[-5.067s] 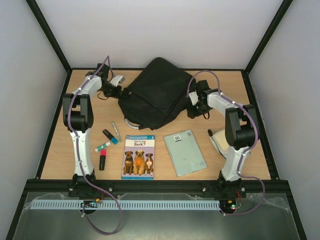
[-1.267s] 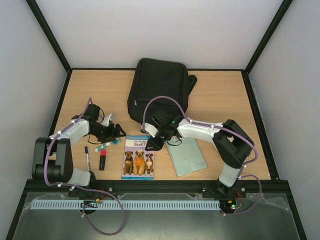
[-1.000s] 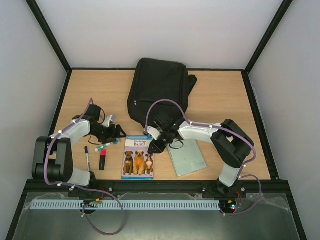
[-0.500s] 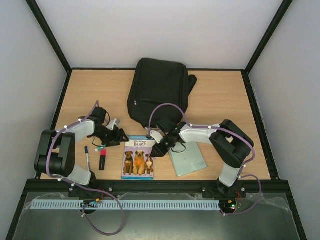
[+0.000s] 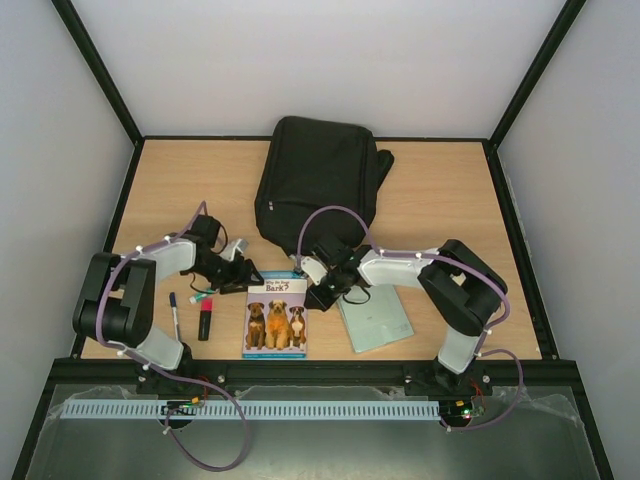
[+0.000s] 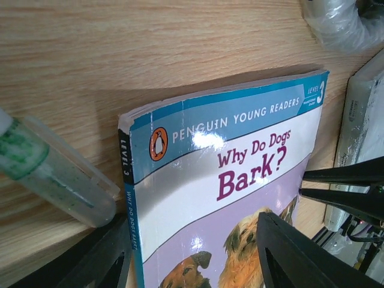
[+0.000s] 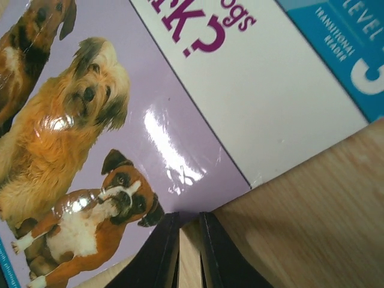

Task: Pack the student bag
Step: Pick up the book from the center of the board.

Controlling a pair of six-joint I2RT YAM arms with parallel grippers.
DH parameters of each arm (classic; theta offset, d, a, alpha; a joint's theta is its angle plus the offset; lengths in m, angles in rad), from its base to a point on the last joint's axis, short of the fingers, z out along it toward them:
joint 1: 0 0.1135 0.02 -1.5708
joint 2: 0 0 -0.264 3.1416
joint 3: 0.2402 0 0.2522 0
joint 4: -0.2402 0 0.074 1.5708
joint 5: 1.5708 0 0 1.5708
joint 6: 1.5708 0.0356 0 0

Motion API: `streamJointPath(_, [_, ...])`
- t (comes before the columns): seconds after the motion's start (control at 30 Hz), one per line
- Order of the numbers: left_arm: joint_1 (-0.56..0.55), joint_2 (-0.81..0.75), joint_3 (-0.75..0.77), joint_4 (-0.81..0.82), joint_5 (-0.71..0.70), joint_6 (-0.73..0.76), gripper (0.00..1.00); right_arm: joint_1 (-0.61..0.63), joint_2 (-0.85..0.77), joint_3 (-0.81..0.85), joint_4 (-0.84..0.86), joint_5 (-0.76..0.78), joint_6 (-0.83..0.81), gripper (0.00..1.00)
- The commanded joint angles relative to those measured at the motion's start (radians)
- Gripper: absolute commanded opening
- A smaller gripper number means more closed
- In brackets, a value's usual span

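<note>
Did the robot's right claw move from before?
Yes. The right gripper came nearer and leftward, from beyond the pale green notebook to the dog picture book's right edge.

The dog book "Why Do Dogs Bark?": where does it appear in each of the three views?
Top external: the dog book lies lower middle, below the student bag.
Left wrist: it fills the lower middle and right, spine at left.
Right wrist: it covers the upper left, title tilted clockwise.
Shared landmark: the purple title.
</note>
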Motion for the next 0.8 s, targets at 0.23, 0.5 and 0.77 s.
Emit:
streamJointPath(0.23, [0.016, 0.042, 0.053, -0.004, -0.101, -0.014, 0.59, 0.004, 0.117, 0.122, -0.031, 0.203, -0.084, 0.09])
streamJointPath(0.5, [0.085, -0.014, 0.04, -0.035, -0.15, -0.042, 0.64, 0.004, 0.203, 0.25, -0.054, 0.248, -0.122, 0.08])
streamJointPath(0.77, [0.136, -0.088, 0.004, -0.021, -0.133, -0.046, 0.69, 0.004, 0.157, 0.299, -0.108, 0.272, -0.085, 0.13])
